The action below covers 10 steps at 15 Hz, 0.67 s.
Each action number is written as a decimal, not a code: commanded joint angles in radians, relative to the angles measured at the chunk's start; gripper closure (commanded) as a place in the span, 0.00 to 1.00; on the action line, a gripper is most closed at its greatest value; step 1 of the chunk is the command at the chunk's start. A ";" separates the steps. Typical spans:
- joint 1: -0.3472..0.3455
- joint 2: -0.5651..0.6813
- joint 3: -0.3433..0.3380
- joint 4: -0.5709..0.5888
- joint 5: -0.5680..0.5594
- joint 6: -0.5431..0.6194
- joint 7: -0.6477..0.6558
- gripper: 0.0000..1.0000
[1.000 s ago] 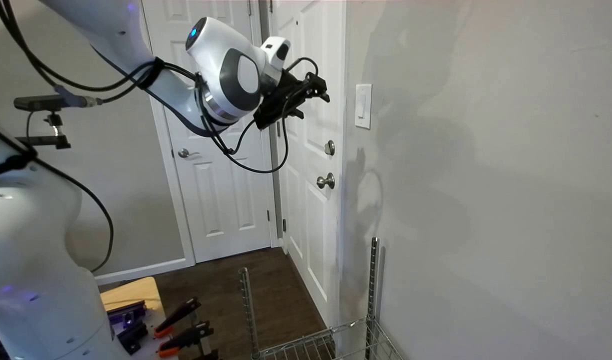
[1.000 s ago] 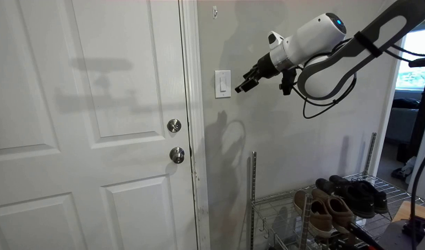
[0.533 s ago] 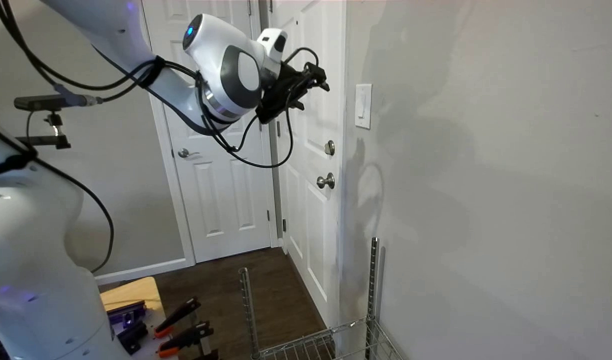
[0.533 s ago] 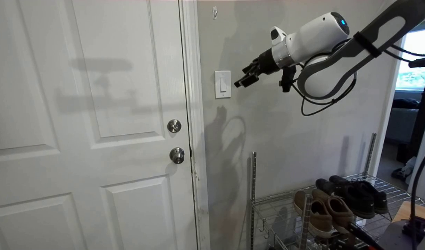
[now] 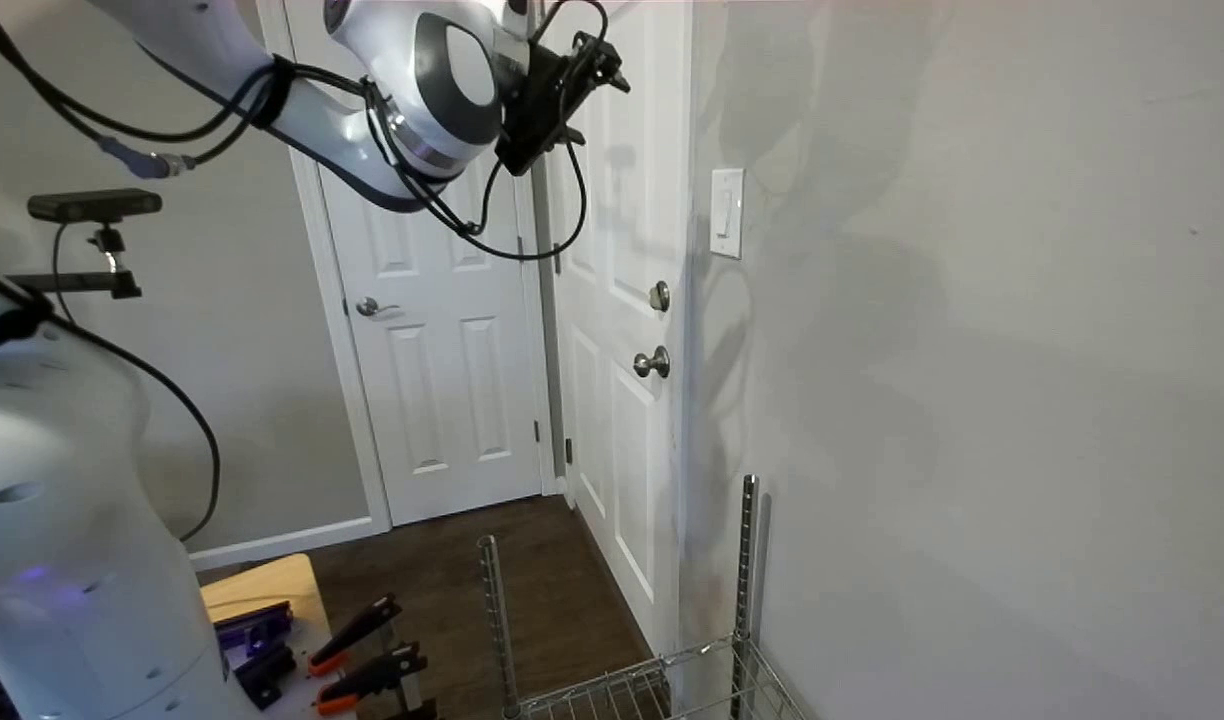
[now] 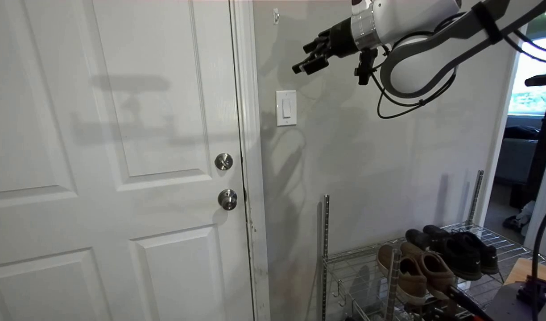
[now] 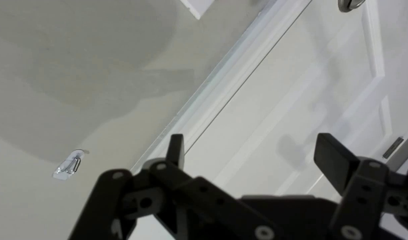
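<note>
My gripper: fingers wide, panel door visible through the gap. Cable loop hangs under the arm. Rocker light switch on the wall, below the fingertips in an exterior view; wall hook above it. Door has deadbolt, knob. Lower: wire shelf with brown slip-ons, black sneakers, mark too small to read.

light switch beside door

Legible words, brands, numbers or signs: none. Catalogued as unread: one small pale mark on a black low-cut shoe, lower right of the frame in an exterior view; too small to decipher.
</note>
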 commanded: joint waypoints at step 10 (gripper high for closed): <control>-0.023 -0.008 -0.003 -0.010 0.021 -0.012 0.015 0.00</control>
